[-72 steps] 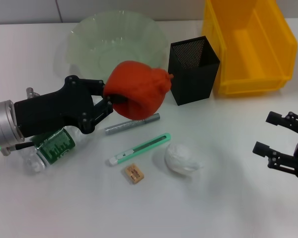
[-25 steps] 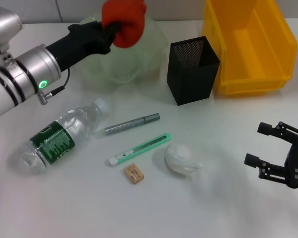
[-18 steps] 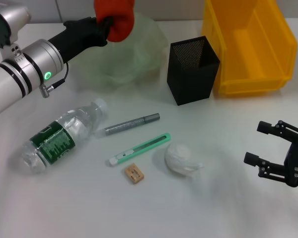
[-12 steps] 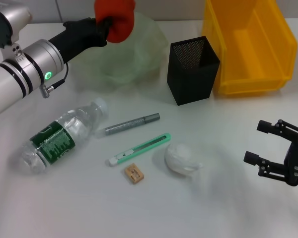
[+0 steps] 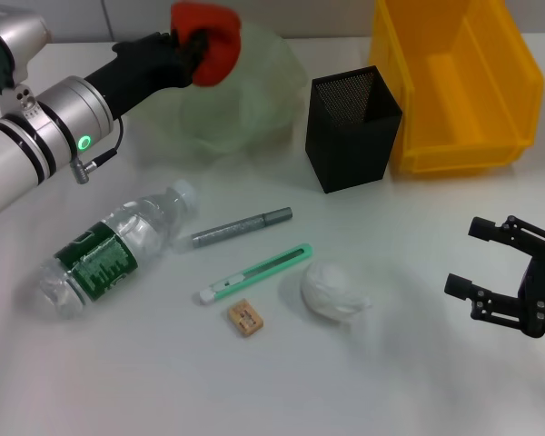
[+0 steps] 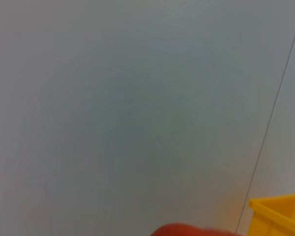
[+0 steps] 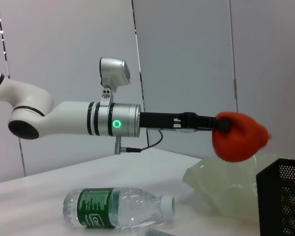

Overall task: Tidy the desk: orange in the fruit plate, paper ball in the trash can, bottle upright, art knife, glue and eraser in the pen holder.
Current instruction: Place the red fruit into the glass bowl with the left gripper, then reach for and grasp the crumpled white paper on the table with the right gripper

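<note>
Above the fruit plate (image 5: 254, 109), the left gripper (image 5: 189, 50) is clenched on the orange (image 5: 209, 41), held well clear of the bowl — best to lower it to the middle before letting go. To the right of the pen holder (image 5: 352, 127), the right gripper (image 5: 500, 272) waits spread wide, empty.

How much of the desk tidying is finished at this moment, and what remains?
Nothing looks finished yet. In hand: the left gripper holds the orange above the fruit plate, not released. Left: the bottle lies on its side; the paper ball, knife, glue and eraser lie on the desk. The right gripper waits open.
</note>
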`<action>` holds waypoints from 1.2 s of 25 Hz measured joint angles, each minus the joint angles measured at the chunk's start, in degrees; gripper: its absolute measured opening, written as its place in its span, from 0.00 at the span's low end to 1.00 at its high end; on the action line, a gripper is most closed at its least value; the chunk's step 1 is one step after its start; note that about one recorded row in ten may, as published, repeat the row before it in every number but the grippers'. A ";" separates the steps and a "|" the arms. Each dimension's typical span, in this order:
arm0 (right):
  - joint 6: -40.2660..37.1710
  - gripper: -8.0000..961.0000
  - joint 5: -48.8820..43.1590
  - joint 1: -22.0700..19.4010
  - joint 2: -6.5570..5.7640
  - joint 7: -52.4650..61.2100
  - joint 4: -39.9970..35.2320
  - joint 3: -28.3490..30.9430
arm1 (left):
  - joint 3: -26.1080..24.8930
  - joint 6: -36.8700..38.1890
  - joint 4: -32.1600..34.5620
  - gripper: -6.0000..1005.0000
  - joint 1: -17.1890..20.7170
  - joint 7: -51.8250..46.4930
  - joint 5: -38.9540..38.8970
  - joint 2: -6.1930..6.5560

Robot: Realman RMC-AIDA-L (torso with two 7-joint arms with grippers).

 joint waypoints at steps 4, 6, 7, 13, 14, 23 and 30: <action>0.00 0.84 0.00 0.01 0.00 0.03 0.00 0.00 | 0.54 0.79 -0.01 0.19 0.29 -0.06 0.16 0.00; 0.00 0.84 0.00 0.01 0.00 0.03 0.00 0.00 | 0.68 1.24 -0.09 0.24 0.29 -0.15 0.39 0.00; -0.02 0.83 0.00 0.01 0.00 0.04 0.00 0.00 | 0.76 1.36 -0.09 0.30 0.29 -0.40 0.39 0.00; -0.30 0.83 -0.09 0.01 0.00 0.04 0.00 0.00 | 1.21 1.70 -0.09 0.61 0.37 -0.91 0.42 0.00; -0.40 0.83 -0.11 0.01 0.00 0.04 0.00 0.00 | 1.21 1.87 -0.09 0.67 0.41 -1.15 0.43 0.00; -0.54 0.83 -0.13 0.01 0.03 0.04 0.00 0.00 | 1.21 2.83 0.17 0.82 1.25 -1.61 0.20 0.01; -0.66 0.83 0.01 0.01 0.08 0.09 0.00 0.01 | 1.66 11.02 1.39 0.85 4.16 -4.30 0.87 0.64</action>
